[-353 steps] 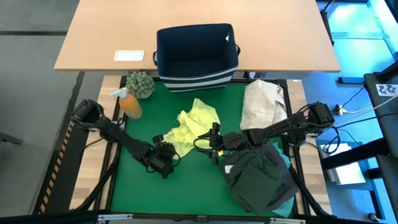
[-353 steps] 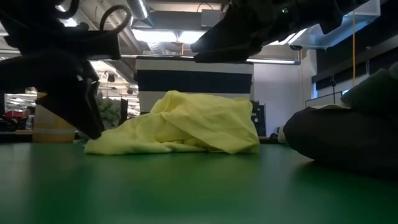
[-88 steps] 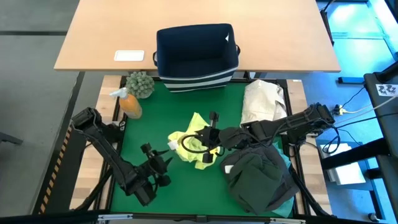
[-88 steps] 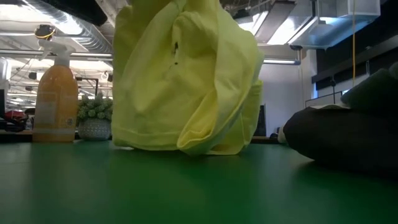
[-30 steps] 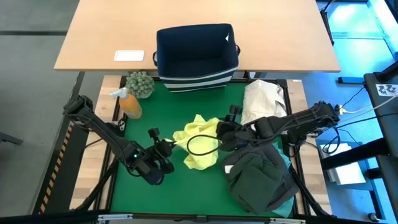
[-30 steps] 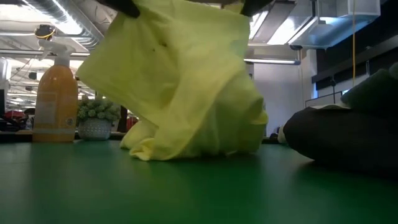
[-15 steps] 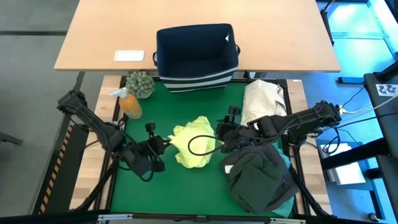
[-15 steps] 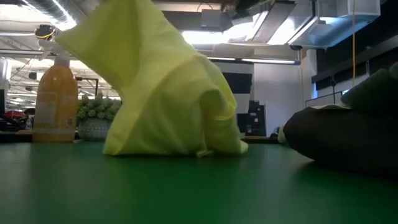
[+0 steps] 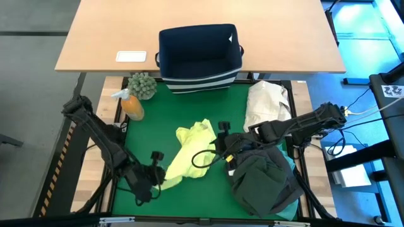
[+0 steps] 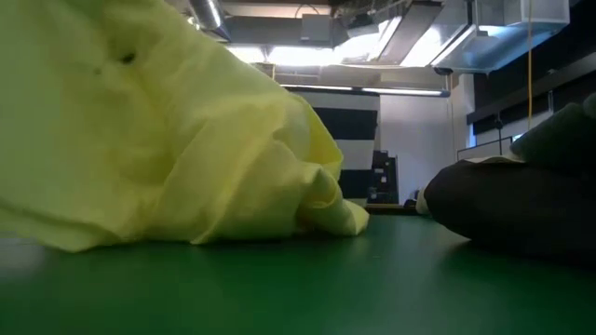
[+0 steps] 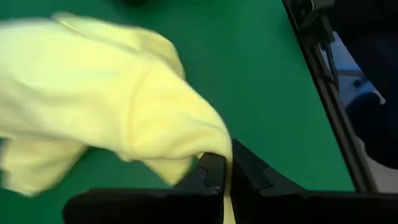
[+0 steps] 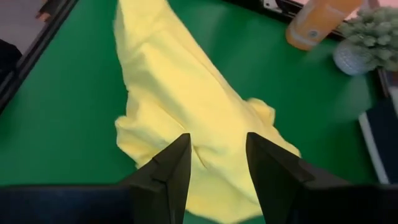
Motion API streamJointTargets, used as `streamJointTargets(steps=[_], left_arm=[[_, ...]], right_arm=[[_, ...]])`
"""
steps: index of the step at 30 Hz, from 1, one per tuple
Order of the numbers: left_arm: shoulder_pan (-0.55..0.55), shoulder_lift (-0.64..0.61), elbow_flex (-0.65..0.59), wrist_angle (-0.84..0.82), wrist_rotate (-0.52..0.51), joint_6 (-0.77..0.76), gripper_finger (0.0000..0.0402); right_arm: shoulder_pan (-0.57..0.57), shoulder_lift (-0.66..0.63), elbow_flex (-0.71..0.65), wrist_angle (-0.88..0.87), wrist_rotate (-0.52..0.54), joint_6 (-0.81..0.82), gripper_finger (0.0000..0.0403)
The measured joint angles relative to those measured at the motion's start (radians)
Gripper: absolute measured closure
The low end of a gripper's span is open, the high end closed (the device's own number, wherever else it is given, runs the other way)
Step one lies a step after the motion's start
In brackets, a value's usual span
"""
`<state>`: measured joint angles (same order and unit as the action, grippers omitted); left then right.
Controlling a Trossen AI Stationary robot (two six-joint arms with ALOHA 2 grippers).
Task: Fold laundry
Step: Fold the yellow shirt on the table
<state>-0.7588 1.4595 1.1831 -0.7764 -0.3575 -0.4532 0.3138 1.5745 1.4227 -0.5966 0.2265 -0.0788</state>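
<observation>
The bright yellow-green shirt stretches as a slanting band across the green mat, from near left to the middle. Its far lobe and right end lie on the mat. My left gripper is shut on its near-left end. My right gripper is part open above its right end, the fingers standing apart with the cloth below them. A charcoal and dark olive-black pile sits at the near right, with turquoise cloth showing at its edge. My left gripper pinches a bunched edge of the shirt's near-left end between its two fingers, slanting down from the near left. The cloth spreads away from the fingers, raised off the mat here. My right gripper has nothing between its two fingers, slanting down from the right. The cloth runs on slack toward the left gripper, and much of it lies on the mat.
A navy bin stands at the far edge. A cream bundle lies at the far right. An orange spray bottle and a small plant are at the far left. Bare green mat lies along the near edge.
My left gripper has swung toward the near edge and turned, pulling its end of the shirt toward the low camera. My right gripper has tipped and risen. The shirt, held up a second ago, has been drawn into a long slanting band.
</observation>
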Motion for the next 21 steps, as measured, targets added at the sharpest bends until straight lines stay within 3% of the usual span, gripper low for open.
streamJointTargets(steps=[4,12,16,21], left_arm=[[-0.011,0.094,-0.001,0.053,0.058,-0.050,0.0401],[-0.022,0.297,-0.001,0.344,0.252,-0.067,0.0401],[-0.025,0.379,-0.002,0.347,0.355,-0.137,0.0401],[-0.029,0.377,-0.004,0.317,0.319,-0.166,0.0401]], right_arm=[[0.000,0.000,-0.066,0.084,-0.021,0.000,0.0248],[0.000,0.001,-0.165,0.176,-0.031,0.002,0.0248],[0.000,0.001,-0.191,0.192,-0.032,0.005,0.0248],[0.000,0.001,-0.241,0.307,-0.112,0.048,0.0248]])
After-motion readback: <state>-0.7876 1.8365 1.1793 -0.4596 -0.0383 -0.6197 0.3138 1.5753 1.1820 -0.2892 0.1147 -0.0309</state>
